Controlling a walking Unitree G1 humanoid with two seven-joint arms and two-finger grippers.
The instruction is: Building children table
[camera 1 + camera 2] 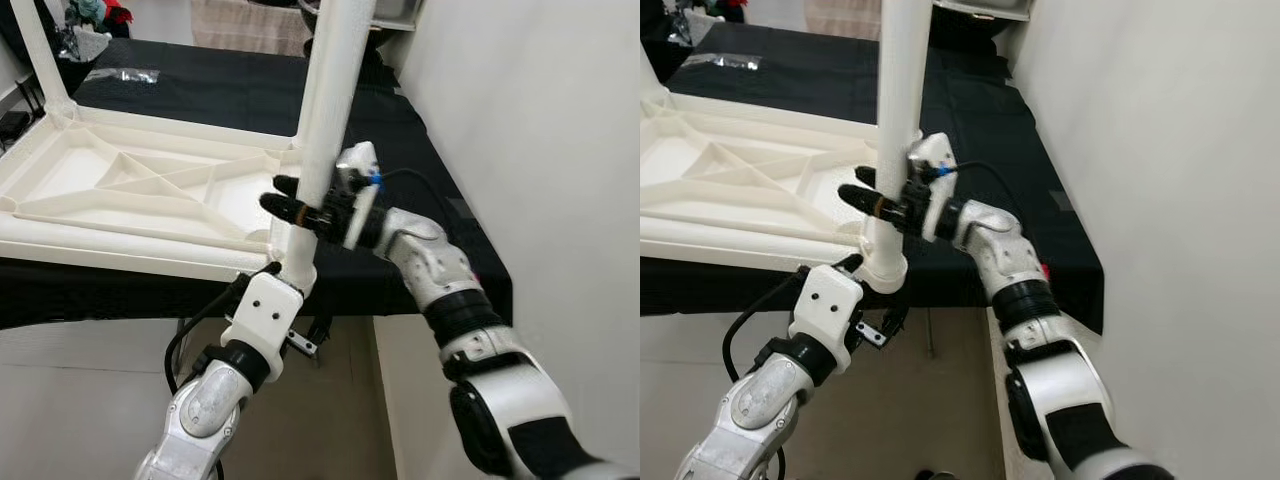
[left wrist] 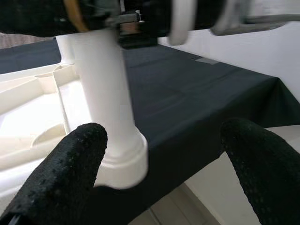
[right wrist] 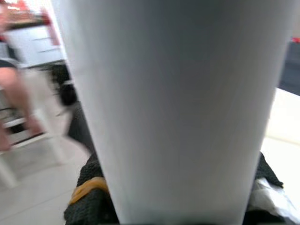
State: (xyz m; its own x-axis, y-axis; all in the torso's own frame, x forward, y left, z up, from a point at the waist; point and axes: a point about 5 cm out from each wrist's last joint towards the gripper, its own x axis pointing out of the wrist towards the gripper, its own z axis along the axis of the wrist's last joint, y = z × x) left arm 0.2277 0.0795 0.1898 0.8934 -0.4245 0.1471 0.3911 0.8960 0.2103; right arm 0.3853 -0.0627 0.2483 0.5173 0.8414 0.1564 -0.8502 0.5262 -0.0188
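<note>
Right hand (image 1: 297, 204) clamps the smooth white round leg (image 1: 325, 110); left hand (image 2: 164, 164) gapes, knobbly-fingered.

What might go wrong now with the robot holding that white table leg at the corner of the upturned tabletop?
The right gripper alone clamps the white plastic table leg; if it slips, the leg could tilt out of its corner socket.

The open left gripper sits beside the leg's base, and the white upturned tabletop overhangs the black-covered surface; a push could shift it.
</note>
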